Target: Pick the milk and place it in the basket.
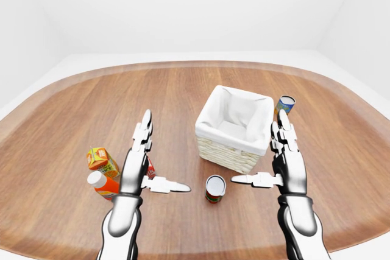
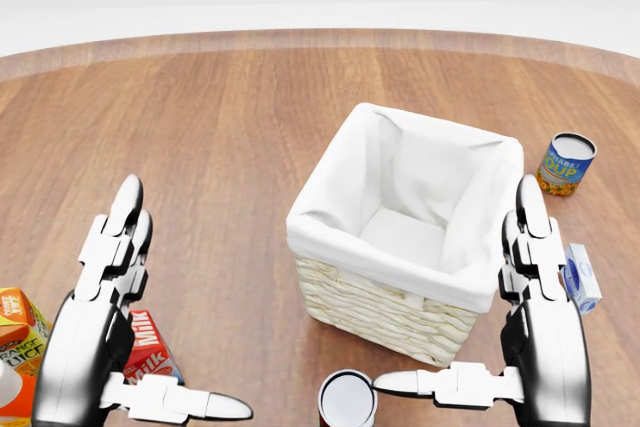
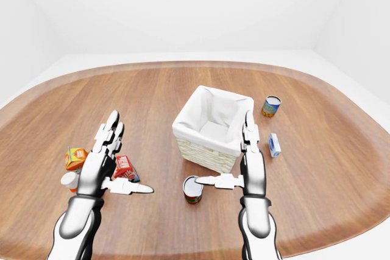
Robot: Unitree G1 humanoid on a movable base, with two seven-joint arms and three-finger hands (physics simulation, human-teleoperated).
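Both hands, left hand (image 3: 100, 165) and right hand (image 3: 251, 165), hover spread-fingered over a rounded wooden counter (image 3: 152, 98) in a bare white room; basket (image 3: 210, 127) centre.

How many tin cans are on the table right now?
2. A red-labelled can stands just below the basket in the right-eye view; a blue-and-yellow soup can stands to the basket's upper right. None appears hidden.

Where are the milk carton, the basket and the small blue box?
milk carton (image 3: 124, 165): right-eye view, on its red side panel.
basket (image 2: 375, 305): head view, on the woven wall.
small blue box (image 3: 274, 144): right-eye view, on its upper face.
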